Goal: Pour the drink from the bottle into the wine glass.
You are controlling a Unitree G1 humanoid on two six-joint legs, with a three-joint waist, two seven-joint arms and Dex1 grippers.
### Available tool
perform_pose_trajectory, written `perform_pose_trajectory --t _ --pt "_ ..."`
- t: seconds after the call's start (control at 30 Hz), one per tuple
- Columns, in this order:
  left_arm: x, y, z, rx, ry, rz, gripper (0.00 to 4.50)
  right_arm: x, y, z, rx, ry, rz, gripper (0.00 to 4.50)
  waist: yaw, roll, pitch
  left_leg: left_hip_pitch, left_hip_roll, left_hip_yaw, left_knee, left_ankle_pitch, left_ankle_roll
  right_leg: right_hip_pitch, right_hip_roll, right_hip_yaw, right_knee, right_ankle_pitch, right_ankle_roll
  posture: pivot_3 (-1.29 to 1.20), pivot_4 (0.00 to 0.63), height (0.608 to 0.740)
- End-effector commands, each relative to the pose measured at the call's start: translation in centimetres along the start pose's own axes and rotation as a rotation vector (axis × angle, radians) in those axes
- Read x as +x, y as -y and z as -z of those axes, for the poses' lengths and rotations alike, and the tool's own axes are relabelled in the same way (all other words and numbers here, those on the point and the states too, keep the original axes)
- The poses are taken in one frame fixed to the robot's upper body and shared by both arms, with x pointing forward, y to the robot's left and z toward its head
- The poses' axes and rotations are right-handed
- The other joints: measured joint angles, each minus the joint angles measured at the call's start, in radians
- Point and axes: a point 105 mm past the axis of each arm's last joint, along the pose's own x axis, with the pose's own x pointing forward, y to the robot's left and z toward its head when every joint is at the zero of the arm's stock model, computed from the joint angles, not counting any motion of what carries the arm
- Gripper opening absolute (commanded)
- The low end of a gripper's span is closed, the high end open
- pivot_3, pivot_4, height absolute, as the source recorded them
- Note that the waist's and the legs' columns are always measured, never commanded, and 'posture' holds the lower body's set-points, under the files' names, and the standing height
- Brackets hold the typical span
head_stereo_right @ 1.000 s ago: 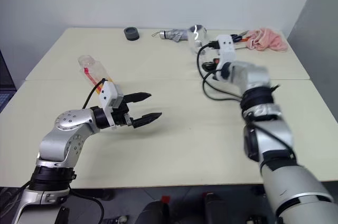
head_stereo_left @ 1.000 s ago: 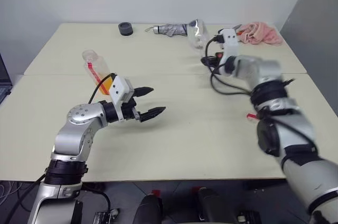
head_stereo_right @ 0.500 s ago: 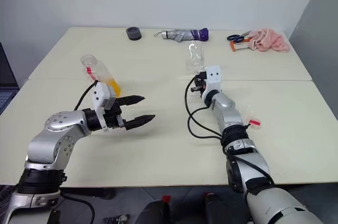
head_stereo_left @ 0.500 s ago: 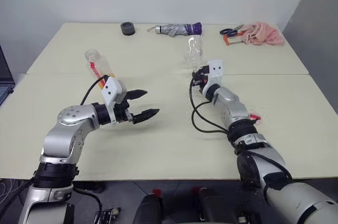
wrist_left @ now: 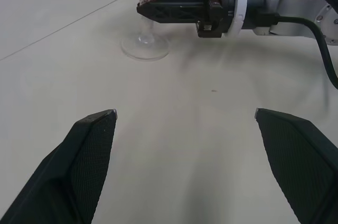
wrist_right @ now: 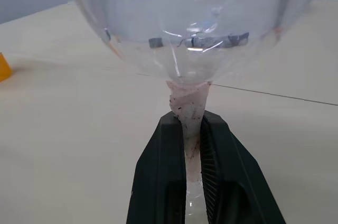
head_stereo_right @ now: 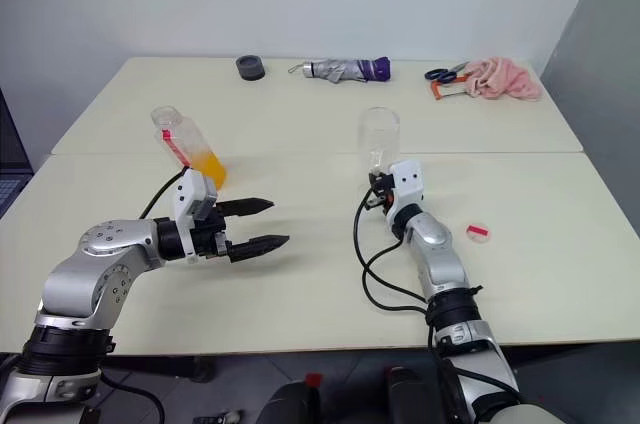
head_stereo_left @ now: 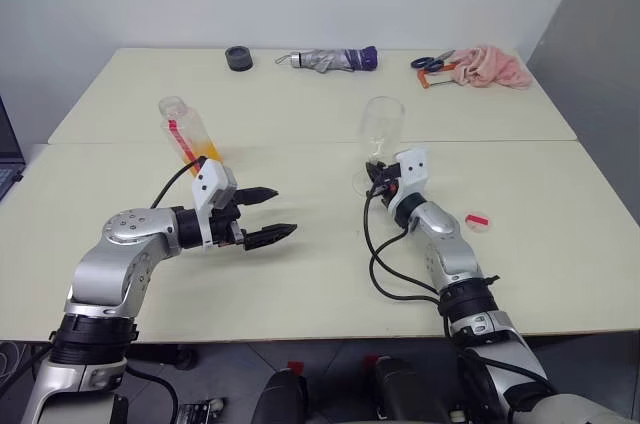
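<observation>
Right wrist view: wine glass (wrist_right: 190, 28) stem sits pinched between the two black fingers (wrist_right: 158, 182) of the right claw (wrist_right: 185, 171), bowl right above them, empty. In the head views the glass is held upright near the desk (head_stereo_left: 330, 264) centre, foot still a little above the surface, right claw (head_stereo_left: 378, 172) clamped on the stem and pointing roughly level. Bottle (head_stereo_left: 188, 134) is well apart on the robot's left side of the desk, standing upright, orange drink (head_stereo_left: 205, 154) pooled in its lower end, red label strip visible. Left claw (head_stereo_left: 265, 214) hovers just in front of the bottle, fingers spread wide, gripping nothing, aimed toward the glass. A small red-and-white cap (head_stereo_left: 478, 220) lies on the desk to the right of the right arm. Far edge of the desk: black roll (head_stereo_left: 238, 56), folded grey umbrella (head_stereo_left: 325, 59), scissors (head_stereo_left: 430, 64), pink cloth (head_stereo_left: 490, 66).
</observation>
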Motion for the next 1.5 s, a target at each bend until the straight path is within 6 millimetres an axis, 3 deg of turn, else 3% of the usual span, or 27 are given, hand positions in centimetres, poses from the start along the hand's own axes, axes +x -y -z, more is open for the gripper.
perform_pose_trajectory --t 0.03,0.2,0.37,0.5,0.67,1.0,1.03,1.1,1.37,1.4,1.5 --pt "-0.8 -0.6 -2.4 0.064 0.076 -0.052 4.50 -0.4 -1.1 1.6 0.017 -0.037 -0.060 0.10 0.000 0.000 0.000 0.000 0.000 0.000 0.000 0.000 0.000 0.000 0.000 0.000 0.000 0.000 0.000 0.00 0.150 0.740" --pt "-2.2 -1.2 -3.4 0.073 0.116 -0.132 4.50 -0.3 -3.6 -1.9 0.003 0.123 -0.222 0.10 -0.005 0.000 0.000 -0.001 0.001 0.000 -0.001 0.000 0.000 -0.001 0.001 0.000 0.000 0.000 0.000 0.00 0.150 0.740" --pt "-3.5 -1.4 -3.7 0.092 0.127 -0.226 4.50 -0.4 -7.2 -2.1 -0.013 0.133 -0.395 0.10 -0.013 0.000 0.001 -0.001 0.002 0.000 -0.001 0.000 0.000 -0.002 0.000 0.000 -0.001 0.000 0.000 0.00 0.150 0.740" --pt "-4.2 -1.1 -4.5 0.116 0.145 -0.259 4.50 0.1 -8.9 -1.9 -0.022 0.138 -0.447 0.10 -0.012 0.000 0.001 -0.002 0.002 -0.002 -0.001 0.000 0.000 -0.002 -0.001 0.000 -0.001 0.000 0.000 0.00 0.150 0.740" --pt "-4.5 -0.4 -5.4 0.131 0.144 -0.239 4.50 0.6 -10.2 -1.7 -0.045 0.137 -0.500 0.10 -0.005 0.000 0.001 -0.003 0.001 -0.002 0.000 0.000 0.000 -0.002 -0.001 0.000 -0.001 0.000 0.000 0.00 0.150 0.740" --pt "-5.3 0.1 -4.8 0.155 0.063 -0.202 4.50 0.8 -10.2 -0.8 -0.066 0.129 -0.516 0.10 -0.004 0.000 0.001 -0.002 0.001 -0.001 -0.001 0.000 0.000 -0.002 -0.001 -0.001 -0.001 0.000 0.000 0.00 0.150 0.740" --pt "-5.3 0.1 -4.8 0.158 0.061 -0.199 4.50 0.7 -10.3 -0.8 -0.068 0.130 -0.519 0.82 -0.004 0.000 0.001 -0.002 0.001 -0.001 -0.001 0.000 0.000 -0.002 -0.001 -0.001 -0.001 0.000 0.000 0.00 0.150 0.740" --pt "-5.2 0.1 -4.8 0.160 0.060 -0.197 4.50 0.6 -10.3 -0.7 -0.074 0.131 -0.525 1.35 -0.003 0.000 0.001 -0.002 0.001 -0.001 -0.001 0.000 0.000 -0.002 -0.001 0.000 -0.001 0.000 0.000 0.00 0.150 0.740" --pt "-4.9 0.1 -4.8 0.170 0.066 -0.185 4.50 0.1 -9.9 -0.4 -0.080 0.123 -0.528 4.17 -0.002 0.000 0.001 -0.002 0.001 -0.001 -0.001 0.000 0.000 -0.002 -0.001 0.000 -0.001 0.000 0.000 0.00 0.150 0.740" --pt "-4.9 0.1 -4.8 0.170 0.068 -0.185 4.50 0.0 -9.7 -0.4 -0.083 0.119 -0.529 4.46 -0.002 0.000 0.001 -0.002 0.001 -0.001 -0.001 0.000 0.000 -0.002 -0.001 0.000 -0.001 0.000 0.000 0.00 0.150 0.740" --pt "-4.9 0.2 -4.8 0.168 0.074 -0.183 4.50 -0.3 -9.2 0.0 -0.087 0.103 -0.526 4.46 -0.001 0.000 0.001 -0.002 0.001 -0.001 -0.001 0.000 0.000 -0.002 -0.001 0.000 -0.001 0.000 0.000 0.00 0.150 0.740"
